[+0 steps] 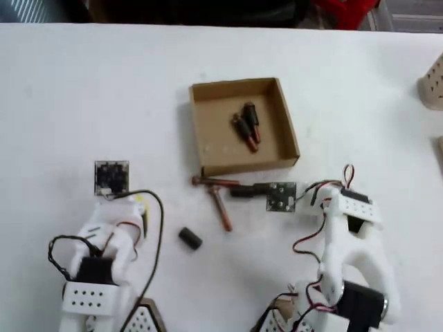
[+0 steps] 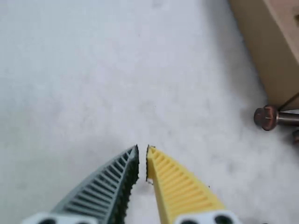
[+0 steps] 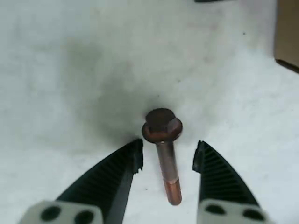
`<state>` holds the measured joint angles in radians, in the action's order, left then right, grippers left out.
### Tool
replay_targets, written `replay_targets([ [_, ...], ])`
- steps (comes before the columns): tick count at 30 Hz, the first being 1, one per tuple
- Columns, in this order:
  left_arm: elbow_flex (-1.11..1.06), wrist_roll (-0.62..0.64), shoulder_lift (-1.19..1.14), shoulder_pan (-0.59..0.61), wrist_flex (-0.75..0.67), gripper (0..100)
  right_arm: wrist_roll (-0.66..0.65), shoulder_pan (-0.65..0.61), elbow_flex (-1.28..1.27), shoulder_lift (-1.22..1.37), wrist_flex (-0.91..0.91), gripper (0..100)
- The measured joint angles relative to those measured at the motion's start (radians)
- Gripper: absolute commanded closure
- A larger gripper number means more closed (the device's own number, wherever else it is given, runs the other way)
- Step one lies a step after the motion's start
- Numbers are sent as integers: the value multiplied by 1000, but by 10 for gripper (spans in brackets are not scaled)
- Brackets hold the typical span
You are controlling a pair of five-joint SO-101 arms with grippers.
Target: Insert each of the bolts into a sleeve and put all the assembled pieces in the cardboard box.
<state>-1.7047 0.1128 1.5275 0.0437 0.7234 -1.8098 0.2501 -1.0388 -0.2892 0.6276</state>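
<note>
A white bench (image 1: pixel 83 90) seen from above, with an open cardboard box (image 1: pixel 249 167) at its middle. Assembled pieces (image 1: pixel 246 124), copper bolts already pushed into black sleeves, lay together inside the box.

Just outside the box's near wall lay a copper bolt (image 3: pixel 162 126), running alongside that wall. The right tool (image 3: pixel 168 151) was set over another bolt, out past the box's near right corner, with its two black jaws apart, one on either side of the shaft just behind the flanged head, touching nothing. The placement looked chosen so that closing would pinch the shaft and leave the threaded end free for a sleeve.

A third bolt (image 1: pixel 221 207) lay a little farther from the box, angled away from the first. A loose sleeve (image 1: pixel 190 238), short and black, sat beyond it, farther again from the box.

The left tool (image 2: pixel 142 149), one jaw grey and one yellow, hung over bare bench well to the side of the box, jaws almost together and holding nothing. It seemed parked clear of the right arm's work.
</note>
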Motion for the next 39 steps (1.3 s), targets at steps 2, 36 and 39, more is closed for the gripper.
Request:
replay_targets([
  [2,0,0,0,0,0,935,44,0,28,32,0,982],
  [36,0,0,0,0,0,935,1234,117,351,41,328,936],
  [39,0,0,0,0,0,935,1234,143,333,41,315,894],
])
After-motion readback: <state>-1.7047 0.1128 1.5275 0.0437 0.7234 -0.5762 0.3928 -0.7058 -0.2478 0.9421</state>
